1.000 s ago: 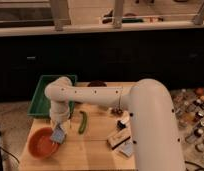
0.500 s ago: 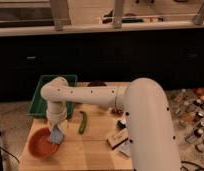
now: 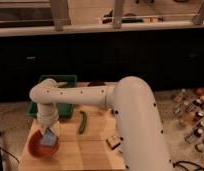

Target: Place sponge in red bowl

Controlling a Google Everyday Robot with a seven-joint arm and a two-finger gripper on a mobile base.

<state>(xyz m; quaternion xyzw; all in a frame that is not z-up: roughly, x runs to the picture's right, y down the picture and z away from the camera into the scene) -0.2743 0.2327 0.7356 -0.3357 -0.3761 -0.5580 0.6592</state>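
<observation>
The red bowl (image 3: 39, 146) sits at the front left of the wooden table (image 3: 90, 150). The white arm reaches across from the right and bends down over the bowl. My gripper (image 3: 48, 131) hangs just above the bowl's right half. The blue-grey sponge (image 3: 48, 137) is under the gripper, over the inside of the bowl. I cannot tell whether the sponge is touching the bowl.
A green tray (image 3: 59, 95) stands behind the bowl. A green cucumber (image 3: 83, 121) lies to the right of the bowl. A dark maroon bowl (image 3: 96, 83) is at the back. A brown-and-white block (image 3: 114, 142) is near the arm's base. Several bottles (image 3: 192, 115) stand on the floor at right.
The gripper with the sponge has moved left, from the bowl's right rim to over its inside.
</observation>
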